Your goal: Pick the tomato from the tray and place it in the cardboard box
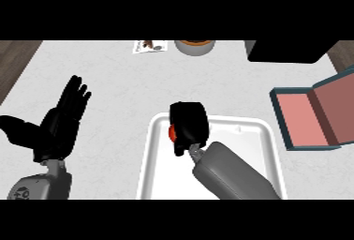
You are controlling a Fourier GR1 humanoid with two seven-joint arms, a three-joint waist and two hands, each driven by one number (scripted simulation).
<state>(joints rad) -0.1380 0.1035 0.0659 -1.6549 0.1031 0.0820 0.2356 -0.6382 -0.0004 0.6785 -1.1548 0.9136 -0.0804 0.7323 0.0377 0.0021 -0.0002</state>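
Right robot hand (188,125) curled over tomato (171,132), still in tray (256,125); not yet lifted; cardboard box (313,117) off to right w/ nothing inside; carry & drop left; left robot hand (61,123) open, resting.

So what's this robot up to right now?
Its right hand is curled over a red tomato at the far end of a white tray; whether the tomato is lifted can't be told. The open box waits to the right. The left hand rests open at the left.
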